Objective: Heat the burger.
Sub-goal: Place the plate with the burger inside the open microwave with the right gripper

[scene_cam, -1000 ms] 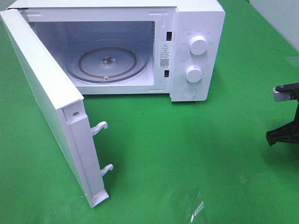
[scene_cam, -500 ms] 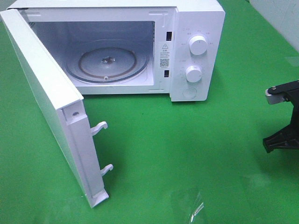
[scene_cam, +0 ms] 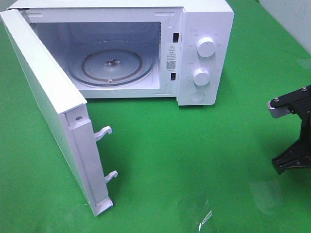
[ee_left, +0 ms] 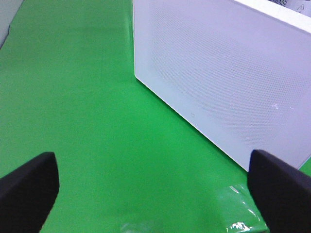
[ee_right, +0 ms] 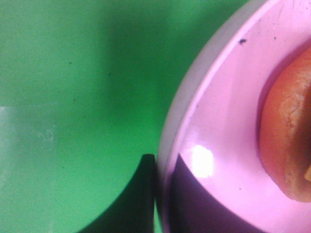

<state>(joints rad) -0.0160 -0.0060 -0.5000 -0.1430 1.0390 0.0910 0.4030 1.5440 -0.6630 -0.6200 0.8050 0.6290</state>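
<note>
Where the right wrist camera looks down at close range, the right gripper (ee_right: 163, 167) is clenched on the rim of the pink plate (ee_right: 223, 107), with one dark finger outside the rim and one inside it. The burger (ee_right: 286, 126) sits on that plate, apart from the fingers, and only the edge of its golden-brown bun shows. The high camera catches neither plate nor burger, only the right arm (scene_cam: 294, 141) at the right edge above the green table cover (scene_cam: 194, 160). The left gripper (ee_left: 153, 170) hangs released, its black fingers (ee_left: 29, 189) spread wide over the green cover, facing the outer face of the microwave door (ee_left: 218, 73). That door stands swung open on the left, with two white latch hooks (scene_cam: 103, 132) jutting from its edge. Farther back, the white microwave (scene_cam: 209, 14) shows its open cavity with the glass turntable (scene_cam: 112, 65) on its floor. Two round knobs (scene_cam: 206, 47) sit one above the other on the control panel.
</note>
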